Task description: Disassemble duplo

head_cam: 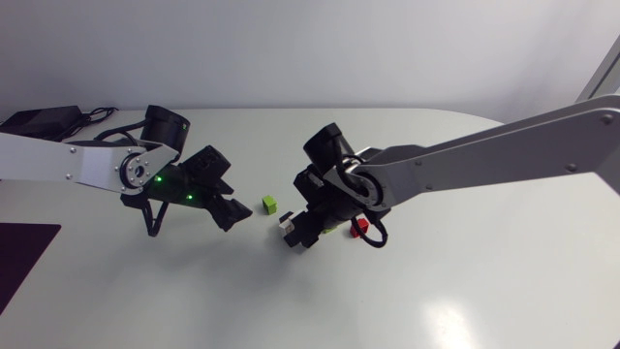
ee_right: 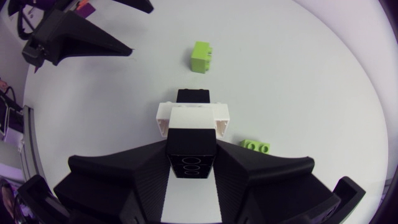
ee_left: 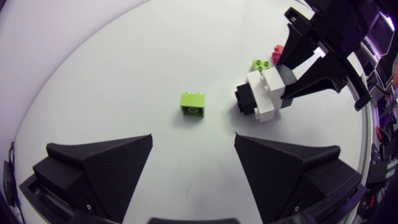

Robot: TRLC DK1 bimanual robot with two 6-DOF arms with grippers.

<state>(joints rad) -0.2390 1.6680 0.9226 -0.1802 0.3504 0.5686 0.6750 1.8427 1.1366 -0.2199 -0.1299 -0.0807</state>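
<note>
**Half-stripped duplo stack held out for the next pull**

The right gripper (ee_right: 191,163) is clamped on the duplo stack (head_cam: 288,225), its two fingers pressing the stack's flat sides. It holds the stack lying sideways near the middle of the table (head_cam: 465,291). I cannot tell whether the stack rests on the surface or hangs just above it. The free end sticks out to the left: a wide white brick (ee_right: 193,118), capped by a black brick (ee_right: 193,96).

The left gripper (ee_left: 193,146) stands open with nothing in it, a little to the left. A loose green brick (head_cam: 268,205) sits on the table between it and the stack. A thin green plate (ee_right: 255,145) and a red brick (head_cam: 359,228) lie just right of the right gripper.

These pieces look like hard, light plastic, so they should be stiff and in no danger of crushing. Their walls are smooth, though, and may slip under a shallow pinch. Only stud friction joins them, which resists a straight pull more than a tilt. I would say the place to take hold is the black end brick, across its two flat sides and clear of the white one. Then it should be levered off while the right arm braces the rest.
</note>
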